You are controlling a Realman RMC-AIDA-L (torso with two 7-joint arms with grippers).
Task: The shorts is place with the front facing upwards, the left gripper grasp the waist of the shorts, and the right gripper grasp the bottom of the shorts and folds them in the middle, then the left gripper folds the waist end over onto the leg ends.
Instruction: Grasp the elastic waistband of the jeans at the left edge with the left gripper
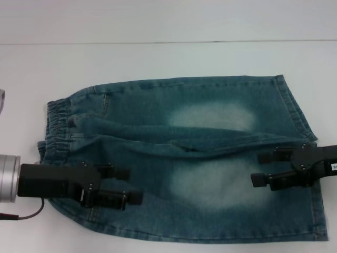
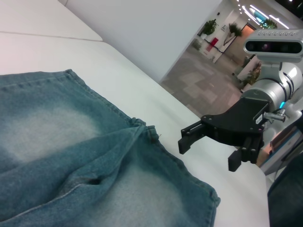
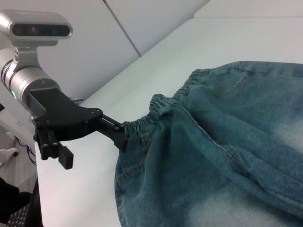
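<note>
Left gripper hangs over the near part of the waist, fingers parted, holding nothing. Right gripper sits over the leg ends, also spread and empty; from the left wrist we see it off the hem, above the white table. We find the shorts flat and unfolded, one crease along the middle, waist toward the robot's left. We judge neither grasp made yet; both folds remain.
</note>
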